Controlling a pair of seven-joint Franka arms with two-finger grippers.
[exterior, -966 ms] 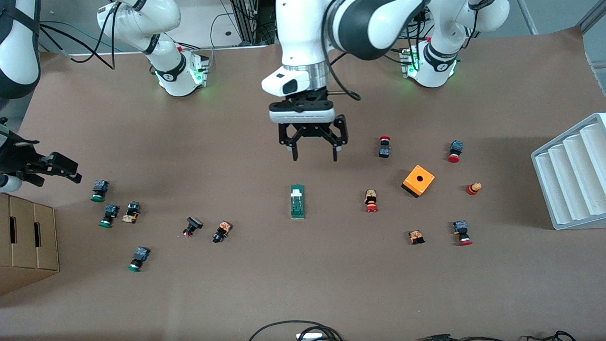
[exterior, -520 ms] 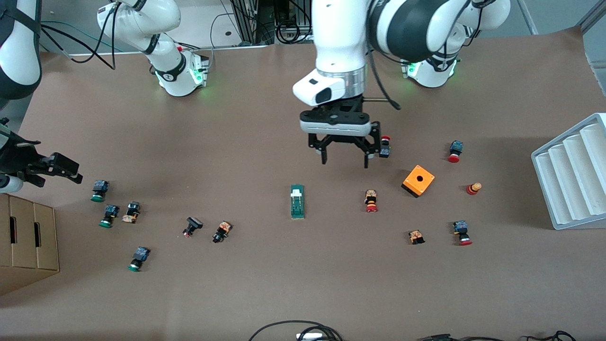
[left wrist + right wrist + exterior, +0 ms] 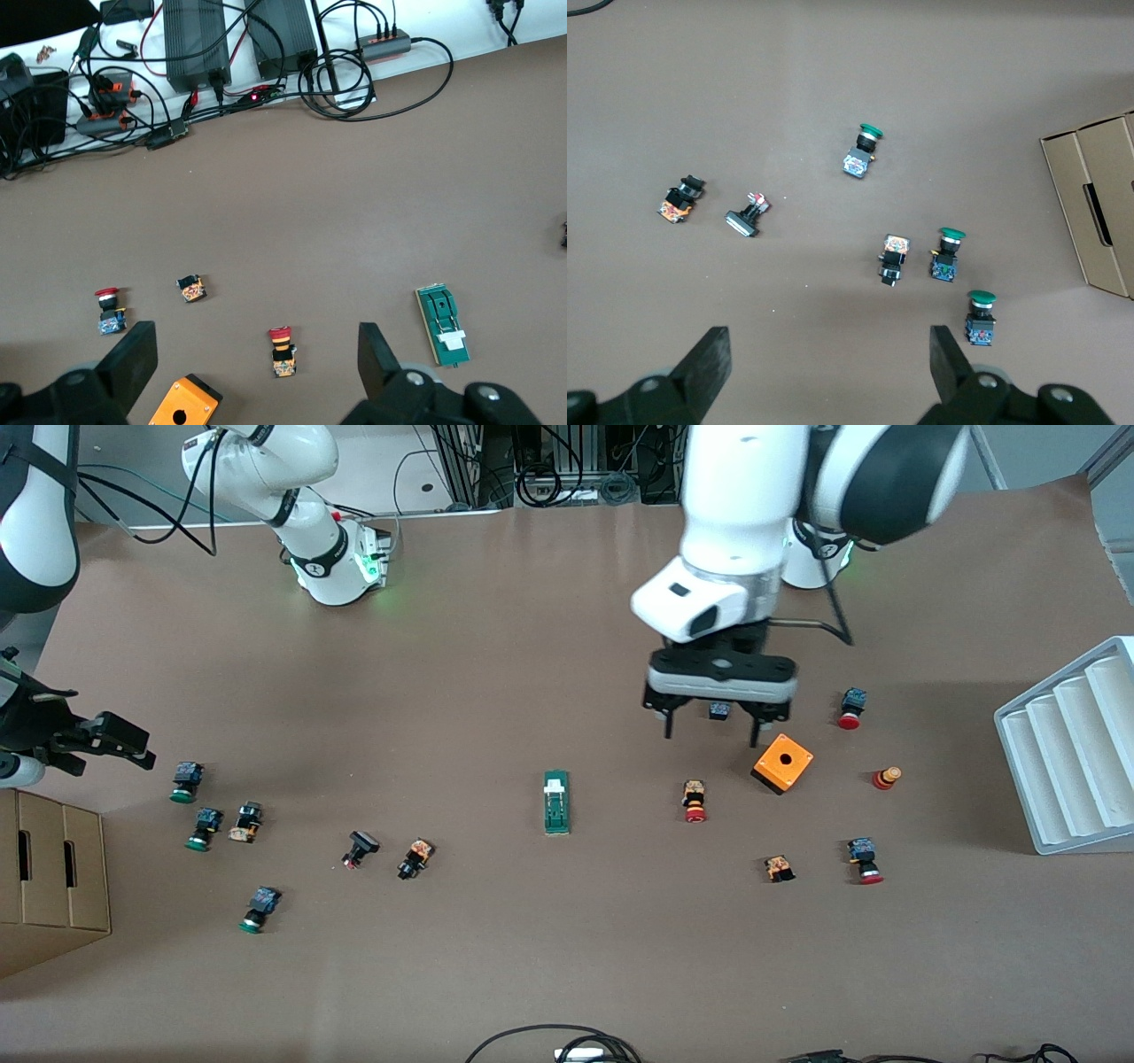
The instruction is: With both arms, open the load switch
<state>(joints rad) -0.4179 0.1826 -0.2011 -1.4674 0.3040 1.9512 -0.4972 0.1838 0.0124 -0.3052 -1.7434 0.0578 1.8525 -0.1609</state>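
**Load switch untouched between two open end effectors**

Containers sit at both ends of the surface (image 3: 532, 957): a white ribbed tray (image 3: 1067, 744) at the left arm's end and a cardboard box (image 3: 49, 881) at the right arm's end. The tray's slots look bare; the box's inside cannot be seen. An orange cube box (image 3: 783, 763) shows a dark hole in its top face.

The load switch (image 3: 555, 802) lies flat near the middle of the surface, a narrow dark-green block with a white lever piece at the end toward the robots' bases.

The left end effector (image 3: 711, 733) hangs over a red-capped push button (image 3: 718, 710), which it partly hides, just beside the orange cube; its fingers stand wide apart on nothing. The right end effector (image 3: 106, 744), cut off at the picture's edge, waits above green-capped push buttons (image 3: 186, 781), its fingers (image 3: 709, 354) likewise spread.
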